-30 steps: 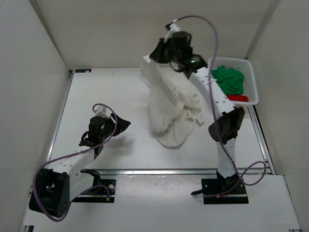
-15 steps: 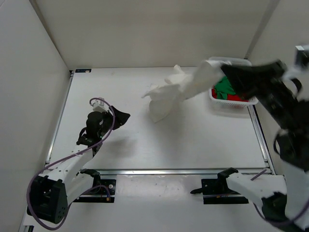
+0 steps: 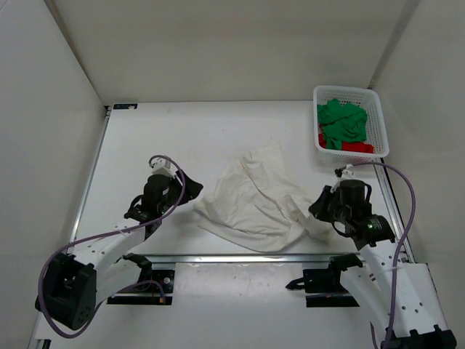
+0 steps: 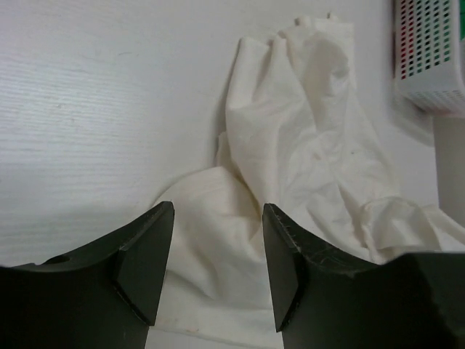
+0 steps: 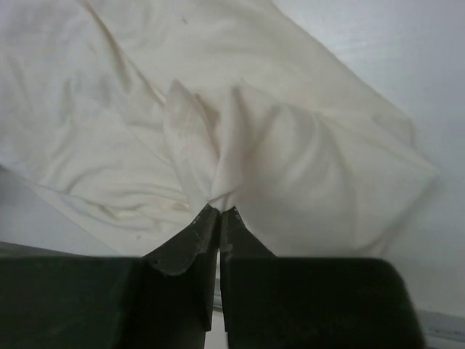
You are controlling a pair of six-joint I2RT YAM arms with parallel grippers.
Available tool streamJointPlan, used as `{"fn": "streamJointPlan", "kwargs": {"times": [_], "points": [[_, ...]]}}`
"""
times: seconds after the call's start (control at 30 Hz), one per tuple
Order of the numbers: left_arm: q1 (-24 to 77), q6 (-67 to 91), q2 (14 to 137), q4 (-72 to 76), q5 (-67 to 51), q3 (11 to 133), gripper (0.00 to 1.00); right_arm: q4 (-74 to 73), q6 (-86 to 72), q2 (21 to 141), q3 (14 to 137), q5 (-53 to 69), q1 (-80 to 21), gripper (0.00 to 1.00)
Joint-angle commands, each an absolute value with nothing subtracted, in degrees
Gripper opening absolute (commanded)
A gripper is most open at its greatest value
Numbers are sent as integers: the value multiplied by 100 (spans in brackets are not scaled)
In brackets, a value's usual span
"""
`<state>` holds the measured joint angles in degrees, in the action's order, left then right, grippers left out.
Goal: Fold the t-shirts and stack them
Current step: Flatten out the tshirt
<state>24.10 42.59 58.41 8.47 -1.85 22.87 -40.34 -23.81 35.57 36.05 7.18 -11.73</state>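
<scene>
White t-shirt (image 3: pixel 251 200) lies crumpled on table (image 3: pixel 145 138). Right gripper (image 5: pixel 219 212) is clenched on its edge; left gripper (image 4: pixel 218 225), jaws parted and empty, sits beside it. Basket (image 3: pixel 379 123), far right, holds green t-shirt (image 3: pixel 341 120) and red t-shirt (image 3: pixel 357 147).

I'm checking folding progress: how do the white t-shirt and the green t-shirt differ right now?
The white t-shirt lies spread, wrinkled, on the table; the green t-shirt sits bunched in the basket. The right gripper is shut on the white t-shirt; nothing grips the green t-shirt. Both are unfolded.
</scene>
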Motion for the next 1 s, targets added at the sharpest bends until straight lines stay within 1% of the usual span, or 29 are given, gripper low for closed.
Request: {"fn": "streamJointPlan", "kwargs": {"times": [0.0, 0.03, 0.1, 0.23, 0.3, 0.4, 0.57, 0.63, 0.77, 0.87, 0.97], "points": [[2496, 3947, 5520, 353, 183, 2162, 63, -3770, -2540, 3041, 3543, 1098, -888, 0], [2540, 3903, 5406, 117, 254, 2145, 62, -3762, -2584, 3024, 3481, 1107, -870, 0], [2505, 3868, 5143, -333, 465, 2005, 54, -3744, -2584, 3059, 3585, 994, -984, 0], [2601, 3911, 4554, -1368, 606, 1864, 44, -3639, -2523, 3216, 3700, 773, -1134, 0], [2742, 4042, 4457, -1843, 528, 1741, 45, -3473, -2549, 3304, 3578, 1010, -1125, 0], [3075, 4359, 4491, -1916, 535, 1495, 47, -3156, -2566, 3392, 3429, 1344, -1107, 0], [3339, 4754, 4877, -1556, 501, 1406, 51, -2953, -2558, 3436, 3305, 1643, -1037, 0], [3550, 4860, 5149, -1451, 623, 1433, 51, -2945, -2558, 3437, 3287, 1652, -1081, 0], [3700, 5220, 5518, -959, 510, 1284, 56, -2848, -2584, 3437, 3217, 1617, -1230, 0], [3937, 5440, 5791, -853, 658, 1292, 56, -2786, -2593, 3437, 3156, 1626, -1274, 0], [3859, 5572, 5792, -704, 607, 1152, 54, -2707, -2558, 3428, 3147, 1696, -1283, 0]]}}
